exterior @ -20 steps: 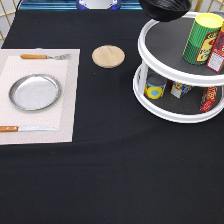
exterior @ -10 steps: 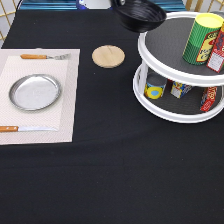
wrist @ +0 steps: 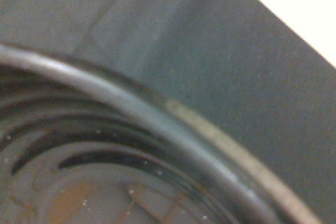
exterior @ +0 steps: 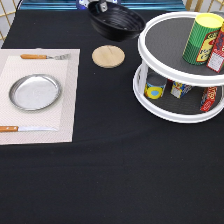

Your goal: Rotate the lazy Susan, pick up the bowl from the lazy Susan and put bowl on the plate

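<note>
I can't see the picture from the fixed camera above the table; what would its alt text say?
A black bowl hangs at the exterior view's top, held by the end effector, left of the white lazy Susan with its cans. A silver plate lies empty on a placemat at the left.

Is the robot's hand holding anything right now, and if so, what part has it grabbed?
The gripper holds the black bowl by its rim at the exterior view's top edge, off the lazy Susan and not yet on the plate.
</note>
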Available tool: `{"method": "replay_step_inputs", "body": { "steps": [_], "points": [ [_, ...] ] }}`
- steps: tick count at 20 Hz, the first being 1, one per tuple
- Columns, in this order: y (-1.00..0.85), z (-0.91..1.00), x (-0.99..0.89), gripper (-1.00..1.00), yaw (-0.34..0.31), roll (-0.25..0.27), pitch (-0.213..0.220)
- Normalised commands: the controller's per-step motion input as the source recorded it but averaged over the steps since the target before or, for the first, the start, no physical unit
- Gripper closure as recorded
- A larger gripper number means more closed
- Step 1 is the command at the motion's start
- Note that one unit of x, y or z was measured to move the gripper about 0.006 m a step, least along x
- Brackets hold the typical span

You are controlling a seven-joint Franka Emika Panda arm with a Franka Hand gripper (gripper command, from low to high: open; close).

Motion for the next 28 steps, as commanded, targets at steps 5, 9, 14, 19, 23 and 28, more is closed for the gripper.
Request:
{"method": "replay_step_inputs", "body": {
  "steps": [5, 9, 14, 19, 23, 28],
  "points": [
    [-0.65, 0.04, 0.18, 1.0, -0.134, 0.0, -0.053],
    [-0.62, 0.0, 0.09, 1.0, -0.149, 0.0, -0.058],
    [-0.48, 0.0, 0.01, 1.0, -0.202, 0.0, -0.064],
    [-0.31, -0.01, 0.0, 1.0, -0.263, 0.0, -0.083],
    [-0.17, -0.27, 0.0, 1.0, -0.316, 0.0, -0.102],
    [-0.32, -0.62, -0.05, 1.0, -0.275, 0.0, -0.034]
  ]
}}
